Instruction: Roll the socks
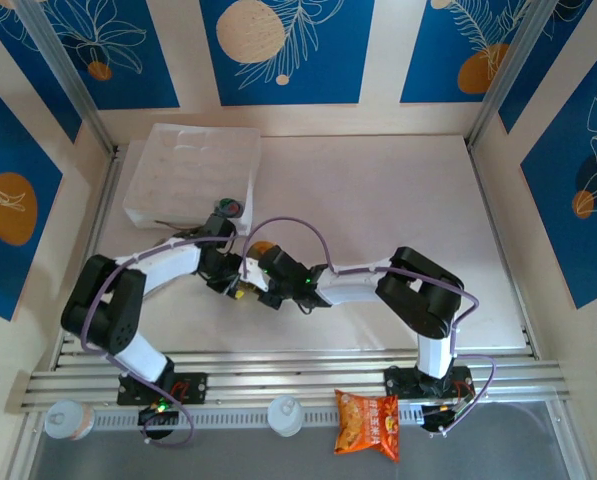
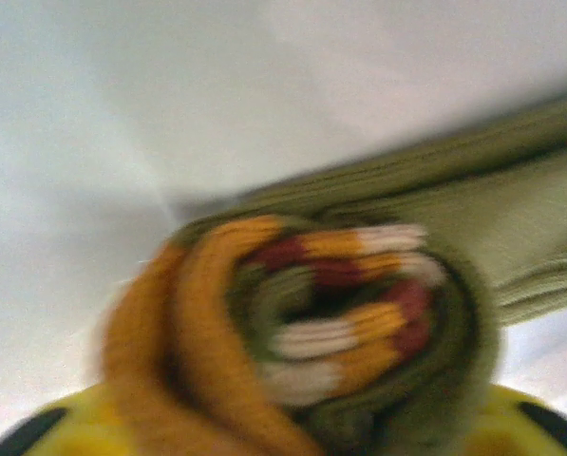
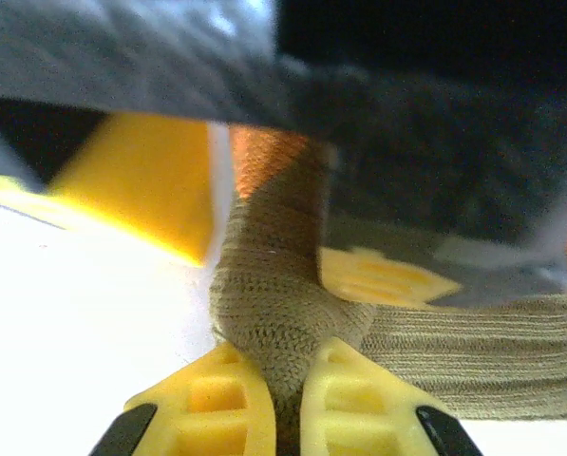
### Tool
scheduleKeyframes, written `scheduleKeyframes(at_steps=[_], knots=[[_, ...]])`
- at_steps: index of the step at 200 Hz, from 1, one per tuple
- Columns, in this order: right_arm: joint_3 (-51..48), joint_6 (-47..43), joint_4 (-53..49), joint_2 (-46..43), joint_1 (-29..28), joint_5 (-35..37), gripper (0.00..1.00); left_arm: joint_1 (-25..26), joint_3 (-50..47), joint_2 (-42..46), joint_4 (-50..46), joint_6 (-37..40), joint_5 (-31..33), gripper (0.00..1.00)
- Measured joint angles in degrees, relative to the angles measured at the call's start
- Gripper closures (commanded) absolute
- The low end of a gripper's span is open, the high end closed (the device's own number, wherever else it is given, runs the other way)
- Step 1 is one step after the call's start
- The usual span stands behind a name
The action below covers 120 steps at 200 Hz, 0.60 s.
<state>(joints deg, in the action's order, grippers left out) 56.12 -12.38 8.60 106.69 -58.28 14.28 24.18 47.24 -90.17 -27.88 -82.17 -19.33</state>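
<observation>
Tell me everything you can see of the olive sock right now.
The olive sock is ribbed knit, olive-brown with an orange patch and red, orange and white stripes. One end is wound into a tight roll sitting between the left gripper's yellow jaws; the rest trails flat on the white table. The right gripper is shut on a bunched fold of it.

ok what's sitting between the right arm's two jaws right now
A bunched fold of the olive-brown sock, pinched tight with the right jaws shut on it. The right wrist view shows this.
</observation>
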Motion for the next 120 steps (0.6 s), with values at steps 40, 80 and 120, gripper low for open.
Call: scheduleKeyframes(at_steps=[40, 80, 120], knots=[[-1.46, 1.49, 3.63, 0.5, 0.59, -7.39, 1.0, -2.84, -5.55, 7.82, -3.06, -3.34, -1.7, 0.23], [-3.1, 3.61, 6.69, 0.7, 1.73, -12.57, 1.0, -5.57, -7.02, 17.09, -7.32, -4.46, -0.35, 0.15], [-3.28, 5.9, 7.08, 1.27, 4.09, -19.58, 1.0, -6.47, -4.92, 20.85, -11.63, -2.12, 2.12, 0.14]])
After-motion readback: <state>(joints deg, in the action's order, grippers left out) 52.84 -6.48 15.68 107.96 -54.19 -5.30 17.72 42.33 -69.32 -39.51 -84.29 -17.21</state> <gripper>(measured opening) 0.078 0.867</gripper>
